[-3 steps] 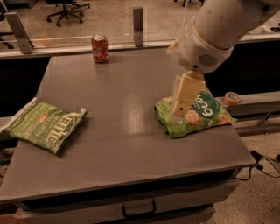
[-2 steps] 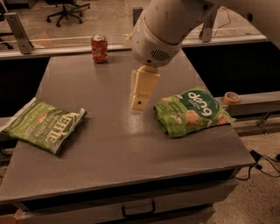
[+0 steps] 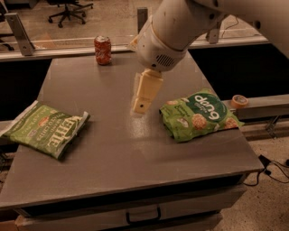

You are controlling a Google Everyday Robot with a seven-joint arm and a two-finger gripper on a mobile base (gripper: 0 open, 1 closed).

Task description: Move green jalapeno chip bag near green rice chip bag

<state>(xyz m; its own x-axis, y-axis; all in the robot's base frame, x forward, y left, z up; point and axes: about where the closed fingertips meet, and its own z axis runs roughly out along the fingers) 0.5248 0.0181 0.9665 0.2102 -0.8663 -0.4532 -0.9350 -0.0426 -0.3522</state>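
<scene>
View from above and in front of a grey table (image 3: pixel 113 153) in a dim room. My gripper (image 3: pixel 141 108), cream-coloured and pointing downward, hangs over the middle of the table top, a little toward the far side. It carries nothing and touches neither bag. Whether it is released or clenched cannot be told from this angle. My thick white arm (image 3: pixel 176 31) comes in from the upper right and fills much of the top of the view.

The green jalapeno chip bag (image 3: pixel 47 130) lies flat at the table's left edge, well apart from my gripper. It is olive green with large white "KETTLE" lettering, turned at a slant, and its left end reaches slightly over the table's edge.

The green rice chip bag (image 3: pixel 198 115) lies on the right side of the table, near the right edge and just to the right of my gripper. It is puffy and bright green, with a dark green circle reading "dang" and pictures of round tan chips. The two bags are well apart, with my gripper between them.

A red soda can (image 3: pixel 103 50) stands upright near the table's far left corner. A roll of tape (image 3: pixel 239 100) sits on a ledge beyond the table's right side. A drawer handle (image 3: pixel 142 215) shows on the table's front, and an office chair (image 3: pixel 67 9) stands on the floor in the background.
</scene>
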